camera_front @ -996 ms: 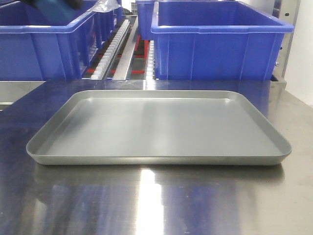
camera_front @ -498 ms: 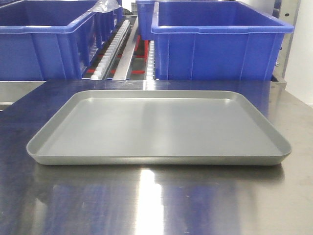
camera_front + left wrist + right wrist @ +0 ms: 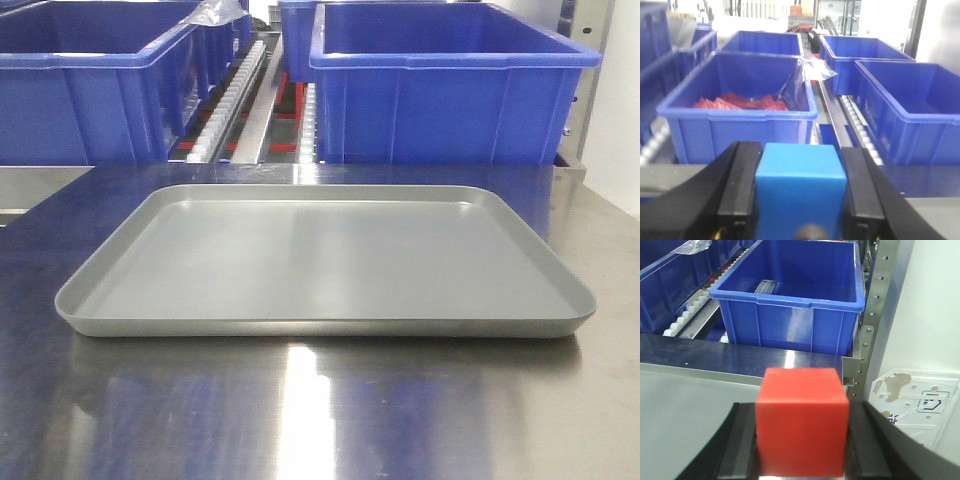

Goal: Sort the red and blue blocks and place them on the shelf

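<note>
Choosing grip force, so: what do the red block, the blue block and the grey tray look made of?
The red block is likely plastic or painted wood: uniform matte faces, crisp edges, no glare. The blue block looks the same, matte and even-coloured. The grey tray is probably metal, satin finish: thin curved rim with a soft sheen.

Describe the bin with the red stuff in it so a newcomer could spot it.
In the left wrist view, look past the blue block held between the jaws to the blue bins flanking the roller track. It is the nearest bin left of the track. Only it shows red items inside and clear plastic draped at its right corner.
</note>
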Controlling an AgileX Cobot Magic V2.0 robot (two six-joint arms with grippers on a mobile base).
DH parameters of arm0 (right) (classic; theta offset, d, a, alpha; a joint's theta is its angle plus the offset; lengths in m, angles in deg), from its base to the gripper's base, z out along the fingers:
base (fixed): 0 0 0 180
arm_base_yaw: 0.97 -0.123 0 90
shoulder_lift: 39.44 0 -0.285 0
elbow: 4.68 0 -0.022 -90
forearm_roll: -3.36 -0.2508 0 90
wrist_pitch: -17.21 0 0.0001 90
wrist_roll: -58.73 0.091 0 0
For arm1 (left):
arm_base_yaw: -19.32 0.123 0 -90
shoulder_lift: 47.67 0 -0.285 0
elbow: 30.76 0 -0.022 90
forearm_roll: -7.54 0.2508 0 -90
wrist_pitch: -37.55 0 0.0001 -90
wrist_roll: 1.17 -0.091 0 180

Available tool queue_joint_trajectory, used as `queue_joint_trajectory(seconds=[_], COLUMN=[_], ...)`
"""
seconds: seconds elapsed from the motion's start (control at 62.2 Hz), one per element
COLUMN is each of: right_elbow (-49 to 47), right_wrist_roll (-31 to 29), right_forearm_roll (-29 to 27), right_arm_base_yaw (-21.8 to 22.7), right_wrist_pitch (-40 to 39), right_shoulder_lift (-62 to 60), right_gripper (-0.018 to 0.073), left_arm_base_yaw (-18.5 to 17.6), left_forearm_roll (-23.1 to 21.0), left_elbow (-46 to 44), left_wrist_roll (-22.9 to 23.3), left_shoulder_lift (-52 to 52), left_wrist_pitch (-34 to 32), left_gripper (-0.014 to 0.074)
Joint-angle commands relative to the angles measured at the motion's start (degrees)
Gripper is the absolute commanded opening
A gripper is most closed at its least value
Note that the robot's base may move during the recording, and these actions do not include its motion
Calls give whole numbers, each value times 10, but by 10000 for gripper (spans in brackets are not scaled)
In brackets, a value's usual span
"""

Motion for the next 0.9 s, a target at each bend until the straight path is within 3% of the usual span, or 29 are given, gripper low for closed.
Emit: queue_joint_trajectory(seconds=[0.0,0.161,0.305,0.884], right_elbow=[-16,-16,-16,-16], right_wrist_roll=[-6,-6,-6,-6], right_forearm_roll=[0,0,0,0], right_arm_base_yaw=[3,3,3,3], right_wrist_pitch=[-50,-50,-50,-50], right_shoulder_lift=[3,3,3,3], right_gripper=[55,55,55,55], left_arm_base_yaw=[0,0,0,0], left_forearm_roll=[35,29,-32,-33], left_elbow=[-17,-17,-17,-17], left_wrist_roll=[0,1,1,1], left_shoulder_lift=[-1,-1,-1,-1], left_wrist_pitch=[-47,-43,-40,-36], left_gripper=[132,132,132,132])
